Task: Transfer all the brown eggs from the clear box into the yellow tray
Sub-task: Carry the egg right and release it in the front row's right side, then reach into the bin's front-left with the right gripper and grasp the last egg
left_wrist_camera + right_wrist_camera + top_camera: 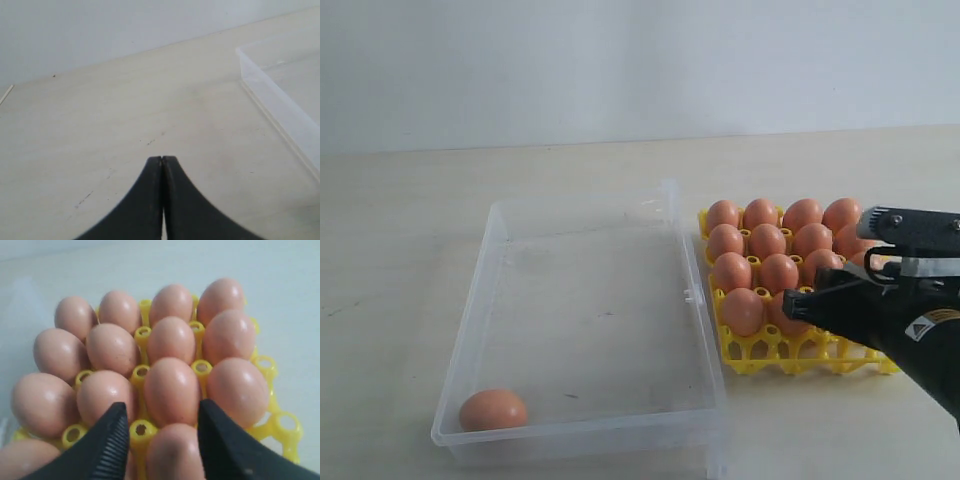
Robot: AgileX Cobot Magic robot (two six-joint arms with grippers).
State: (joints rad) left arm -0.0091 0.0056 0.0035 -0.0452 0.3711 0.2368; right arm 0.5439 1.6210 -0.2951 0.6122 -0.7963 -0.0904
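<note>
Pale table [400, 250], white wall [620, 60] behind. Exterior view: clear box [582, 432] holds one brown egg [493, 410] in a near corner; yellow tray [760, 358] beside it, nearly full of brown eggs [767, 240], right end effector [798, 303] low over its near row. Left wrist view: left end effector [162, 161] pressed together, empty, above bare table. Right wrist view: fingers [112, 440] spread astride a seated egg [172, 452]. Likely risks: a skewed withdrawal could clip neighbouring eggs; the cornered egg could roll from a wall-crowded grasp.

This looks like a robotics lab test bench: a wide, pale cream, lightly scuffed surface [400, 250] runs back to a plain white wall [620, 60], and a black mechanical robot arm [920, 345] bearing a small label reaches over it.
</note>
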